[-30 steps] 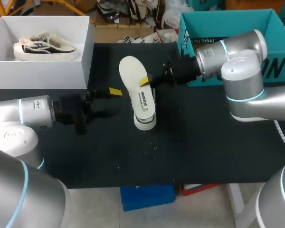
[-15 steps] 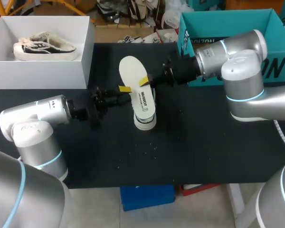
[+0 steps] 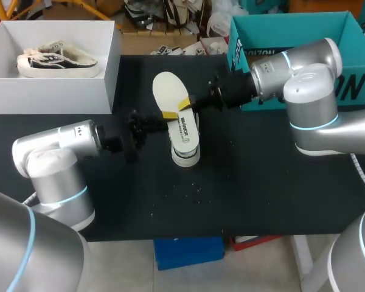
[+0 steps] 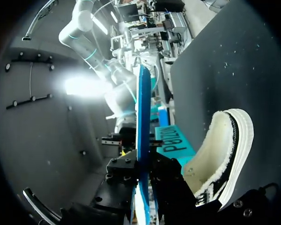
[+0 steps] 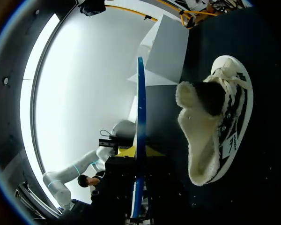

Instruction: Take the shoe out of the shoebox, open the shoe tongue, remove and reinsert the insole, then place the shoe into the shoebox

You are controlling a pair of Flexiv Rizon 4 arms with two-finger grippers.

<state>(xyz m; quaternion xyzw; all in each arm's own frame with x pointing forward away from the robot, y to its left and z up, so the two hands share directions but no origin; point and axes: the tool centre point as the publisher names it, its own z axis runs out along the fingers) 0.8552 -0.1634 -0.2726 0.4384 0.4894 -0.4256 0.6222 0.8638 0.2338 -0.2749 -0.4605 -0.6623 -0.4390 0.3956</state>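
Observation:
A white insole [image 3: 169, 96] is held flat above a black-and-white fleece-lined shoe [image 3: 186, 153] standing on the black table. My right gripper [image 3: 185, 104] reaches in from the right and is shut on the insole's right edge. From the left, my left gripper [image 3: 168, 114] is shut on the opposite edge. In the left wrist view the insole [image 4: 141, 108] shows edge-on as a thin blue line between my fingers, with the shoe [image 4: 225, 150] beside it. The right wrist view shows the insole [image 5: 139, 112] edge-on too, and the shoe [image 5: 218, 140] lies beside it.
A white shoebox [image 3: 55, 94] at the back left holds a second shoe [image 3: 58, 61]. A teal box [image 3: 348, 85] stands at the back right, behind my right arm. Small crumbs [image 3: 188, 193] dot the table in front of the shoe.
My left arm has swung right to the insole, and its fingers have come together on the insole's left edge. The right arm, insole and shoe have stayed put.

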